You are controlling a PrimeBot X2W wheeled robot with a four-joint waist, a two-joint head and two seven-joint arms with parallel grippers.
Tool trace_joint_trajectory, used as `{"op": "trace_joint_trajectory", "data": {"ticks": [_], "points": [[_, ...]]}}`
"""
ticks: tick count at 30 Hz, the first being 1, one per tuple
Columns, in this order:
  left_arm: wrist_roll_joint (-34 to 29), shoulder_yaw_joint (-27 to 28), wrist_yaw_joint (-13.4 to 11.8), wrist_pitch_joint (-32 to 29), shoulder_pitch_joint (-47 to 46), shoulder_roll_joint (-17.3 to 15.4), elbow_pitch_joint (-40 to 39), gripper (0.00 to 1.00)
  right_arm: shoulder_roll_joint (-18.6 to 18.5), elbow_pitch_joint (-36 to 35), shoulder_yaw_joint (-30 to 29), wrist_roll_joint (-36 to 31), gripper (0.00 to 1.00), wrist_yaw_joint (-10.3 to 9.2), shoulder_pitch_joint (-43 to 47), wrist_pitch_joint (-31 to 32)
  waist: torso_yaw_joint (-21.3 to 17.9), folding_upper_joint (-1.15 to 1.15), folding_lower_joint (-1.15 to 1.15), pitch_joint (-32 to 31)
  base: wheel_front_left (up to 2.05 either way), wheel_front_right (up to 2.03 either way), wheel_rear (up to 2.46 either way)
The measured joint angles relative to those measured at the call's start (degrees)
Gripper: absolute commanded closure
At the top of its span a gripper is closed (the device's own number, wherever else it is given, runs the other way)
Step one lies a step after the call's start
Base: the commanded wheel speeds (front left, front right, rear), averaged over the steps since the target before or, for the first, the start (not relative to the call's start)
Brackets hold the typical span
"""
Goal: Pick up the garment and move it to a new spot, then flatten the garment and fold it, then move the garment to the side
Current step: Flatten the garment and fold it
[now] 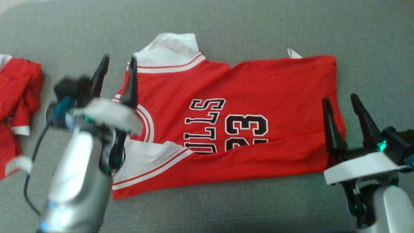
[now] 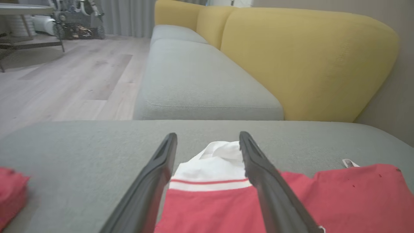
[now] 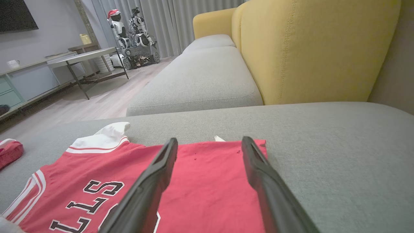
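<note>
Two grippers, both mine, and both are empty. My left gripper point(image 1: 118, 61) at 10 o'clock has its fingers spread wide, poised over the neck end of the jersey point(image 1: 258, 84). My right gripper point(image 1: 339, 97) at 4 o'clock is just as wide, over the hem corner. I can't tell whether either one touches cloth.

There's one jersey, dead centre on the grey cushion point(image 1: 226, 19). It's red, lying flat with its collar toward 9 and its hem toward 3, and its near edge is folded up across the numbers. One white tag point(image 1: 292, 53) pokes out at 1 o'clock.

One other red bundle point(image 1: 19, 84) lies well apart at 9 o'clock.

Farther off are two grey seat cushions point(image 2: 200, 84), yellow backrests point(image 2: 307, 58), wood floor point(image 2: 81, 74), one table point(image 3: 81, 56) and parked robots point(image 3: 136, 26).
</note>
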State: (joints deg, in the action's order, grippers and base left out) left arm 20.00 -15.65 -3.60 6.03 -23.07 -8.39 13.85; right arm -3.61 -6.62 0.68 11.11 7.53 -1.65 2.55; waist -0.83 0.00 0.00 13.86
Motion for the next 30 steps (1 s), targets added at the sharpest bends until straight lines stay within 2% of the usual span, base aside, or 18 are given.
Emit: {"op": "trace_joint_trajectory", "data": {"ticks": [8,10,18,21,22,23,24,30], "points": [[0.9,-1.4,5.5,-1.4,-17.6,1.6,17.7,0.00,-0.2,1.2,2.4,1.0,0.00,0.00,-4.0,-0.2,-2.4,0.00,0.00,6.1,0.00,0.00,0.00],[0.7,-2.1,6.7,-1.8,-23.2,1.5,25.3,0.00,-0.2,1.9,3.4,1.0,0.00,0.00,-5.3,-0.6,-3.7,0.00,0.00,8.2,0.00,0.00,0.00],[0.9,-1.9,7.7,-3.3,-31.4,0.8,41.6,0.00,-0.2,3.8,4.7,1.8,0.00,0.00,-8.2,-1.7,-7.2,0.00,0.01,12.4,0.00,0.00,0.00],[1.5,-1.8,8.3,-3.7,-33.8,0.7,45.3,0.00,-0.2,4.7,4.6,2.0,0.00,0.00,-8.3,-2.2,-7.9,0.00,0.01,13.4,0.00,0.00,0.00],[1.5,-1.8,8.7,-4.1,-35.1,0.7,46.5,0.07,-0.2,4.9,4.5,2.0,0.00,0.00,-8.3,-2.3,-8.0,0.00,0.01,13.6,0.00,0.00,0.00],[1.5,-1.9,8.7,-4.3,-36.1,0.8,47.6,0.58,-0.2,5.2,4.4,2.0,0.00,0.00,-8.3,-2.7,-8.0,0.00,0.01,13.7,0.00,0.00,0.00],[1.5,-1.9,8.7,-4.3,-36.7,0.9,48.4,1.00,-0.2,5.6,4.3,2.0,0.00,0.00,-8.3,-2.7,-8.0,0.00,0.01,13.7,0.00,0.00,0.00],[1.5,-2.4,9.7,-0.5,-37.1,1.7,51.4,1.00,-0.3,8.0,2.4,3.1,0.00,0.00,-10.5,-2.7,-7.0,0.00,0.01,13.5,0.00,0.00,0.00]]}}
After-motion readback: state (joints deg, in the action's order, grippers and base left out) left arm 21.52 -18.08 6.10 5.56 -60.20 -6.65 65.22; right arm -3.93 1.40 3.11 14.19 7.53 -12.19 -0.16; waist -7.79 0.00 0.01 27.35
